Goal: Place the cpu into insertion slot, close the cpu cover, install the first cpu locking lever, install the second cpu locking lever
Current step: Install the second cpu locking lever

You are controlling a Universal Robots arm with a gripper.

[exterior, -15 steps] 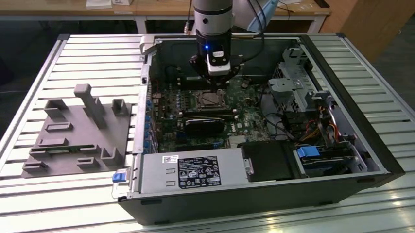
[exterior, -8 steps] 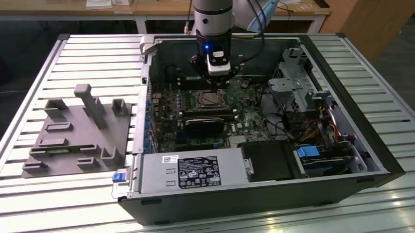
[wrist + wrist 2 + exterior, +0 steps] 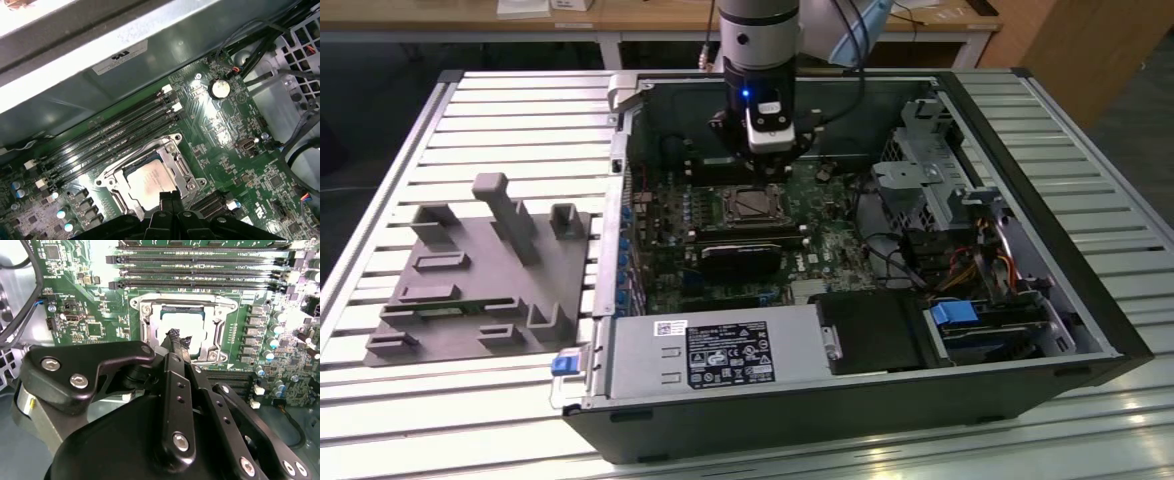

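Chip sitting in its socket, gripper hanging just above it.

Nearest in the second wrist view, the gripper [image 3: 176, 342] is hovering with its fingers [image 3: 175, 339] pressed together on nothing, their taped tip just over the near edge of the cpu [image 3: 192, 325]. The pale chip is lying flat inside the insertion slot [image 3: 148, 329], so the first step is looking done to me. The cpu cover [image 3: 172, 150] appears to be lying down around the chip as a silver frame, though I cannot tell whether either locking lever is hooked; those steps are probably remaining. Beyond the socket, the long black memory slots [image 3: 107, 137] are running towards the wall of the computer case [image 3: 1067, 250], which is lying open on the slatted counter [image 3: 400, 150].
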